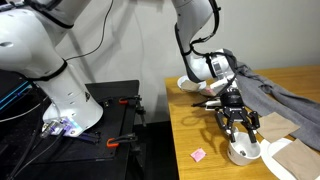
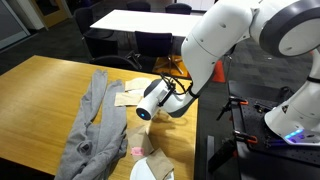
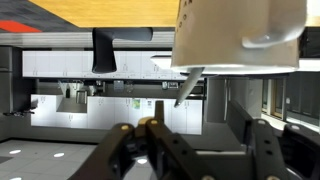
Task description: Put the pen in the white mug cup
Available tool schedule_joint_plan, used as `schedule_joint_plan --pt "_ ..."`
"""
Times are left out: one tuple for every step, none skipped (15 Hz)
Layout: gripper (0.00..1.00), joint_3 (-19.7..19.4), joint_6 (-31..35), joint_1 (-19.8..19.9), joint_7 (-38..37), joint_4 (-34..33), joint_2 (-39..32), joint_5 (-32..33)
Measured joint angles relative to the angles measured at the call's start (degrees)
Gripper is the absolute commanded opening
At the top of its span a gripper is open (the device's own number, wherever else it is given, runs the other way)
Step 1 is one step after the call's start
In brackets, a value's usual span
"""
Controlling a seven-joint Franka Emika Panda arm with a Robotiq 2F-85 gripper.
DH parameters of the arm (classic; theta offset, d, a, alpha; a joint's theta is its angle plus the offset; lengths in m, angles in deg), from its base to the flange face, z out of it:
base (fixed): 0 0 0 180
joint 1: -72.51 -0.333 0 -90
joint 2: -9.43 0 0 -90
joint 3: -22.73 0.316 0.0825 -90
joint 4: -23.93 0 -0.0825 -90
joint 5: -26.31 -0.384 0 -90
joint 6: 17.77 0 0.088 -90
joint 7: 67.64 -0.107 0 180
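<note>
The wrist view is upside down. In it the white mug cup (image 3: 240, 35) stands on the wooden table, and the thin pen (image 3: 187, 90) pokes out past its rim at a slant. My gripper (image 3: 200, 145) is open and empty, its fingers spread and apart from the mug. In an exterior view the gripper (image 1: 240, 128) points nearly level just above the white mug cup (image 1: 243, 152) at the table's front edge. The mug's rim also shows at the bottom of an exterior view (image 2: 141, 171). I cannot make out the pen in either exterior view.
A grey cloth (image 1: 285, 92) (image 2: 92, 125) lies on the wooden table (image 1: 190, 135). A small pink item (image 1: 198, 155) (image 2: 137, 151) lies near the mug. Beige papers (image 2: 130, 96) and a shallow white dish (image 1: 192, 85) lie further back. A dark chair stands in the background.
</note>
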Motion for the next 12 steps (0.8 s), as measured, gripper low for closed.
schedule_joint_plan --pt "1.0 0.0 0.0 0.0 0.0 -0.1 0.0 0.0" --pt "1.0 0.0 0.0 0.0 0.0 -0.1 0.2 0.0" --pt "1.0 0.0 0.0 0.0 0.0 -0.1 0.6 0.0" --pt "1.0 0.0 -0.1 0.0 0.0 0.0 1.1 0.0" --pt "1.0 0.0 -0.2 0.0 0.0 0.1 1.9 0.0" --pt "1.0 0.0 -0.5 0.0 0.1 0.3 2.8 0.0" --pt "1.0 0.0 -0.9 0.0 0.2 0.7 3.9 0.0" --pt "1.0 0.0 -1.4 0.0 0.3 1.1 5.2 0.0" --pt "1.0 0.1 -2.1 0.0 0.7 1.7 6.6 -0.1" --pt "1.0 0.2 -2.8 0.0 1.2 2.3 8.0 -0.1" --pt "1.0 0.3 -3.6 0.0 1.5 3.1 9.6 -0.1" --pt "1.0 0.5 -4.3 0.0 2.1 3.9 11.2 -0.1"
